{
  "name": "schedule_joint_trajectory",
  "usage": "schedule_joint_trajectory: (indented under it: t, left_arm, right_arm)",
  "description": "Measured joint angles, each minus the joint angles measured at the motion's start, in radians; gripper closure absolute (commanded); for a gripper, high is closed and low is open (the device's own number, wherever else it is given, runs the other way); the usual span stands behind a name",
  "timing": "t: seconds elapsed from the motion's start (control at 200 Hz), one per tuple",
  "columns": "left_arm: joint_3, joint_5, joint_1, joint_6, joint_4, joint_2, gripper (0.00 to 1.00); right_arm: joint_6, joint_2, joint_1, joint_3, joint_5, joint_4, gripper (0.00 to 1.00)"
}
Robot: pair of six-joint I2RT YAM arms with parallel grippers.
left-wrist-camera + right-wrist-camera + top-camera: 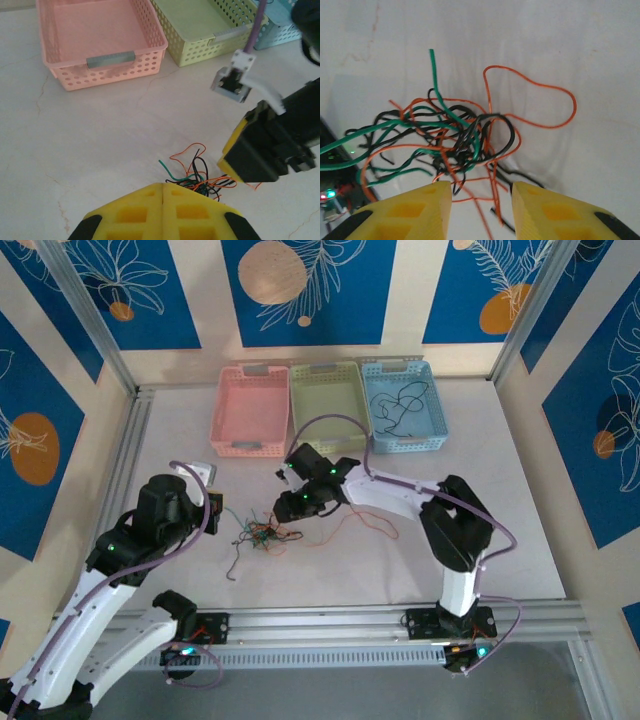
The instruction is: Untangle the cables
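The right pincer [481, 194], tips apart, straddles the cables [462, 142] at lower centre, likely to pinch a strand; the left pincer [163, 192] is together.

Robot lab: aluminium-railed table [170, 430]

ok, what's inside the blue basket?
One thin black cable, loosely looped on the floor of the blue basket, seen from the top view. Nothing else shows inside. The lilac cable partly covers the near-left corner, so that bit can't be checked.
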Motion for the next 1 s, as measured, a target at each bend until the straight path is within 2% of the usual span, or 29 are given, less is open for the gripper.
schedule_joint_trajectory:
  t: [0.155,1.0]
  left_arm:
    - [0.000,0.000,0.000,0.000,0.000,0.000,1.00]
    - [-0.004,0.000,0.000,0.002,0.000,0.002,1.00]
  right_arm:
    - [-0.047,0.052,0.002,0.016,0.000,-0.021,0.63]
    - [-0.081,0.042,0.013,-0.015,-0.090,0.061,0.60]
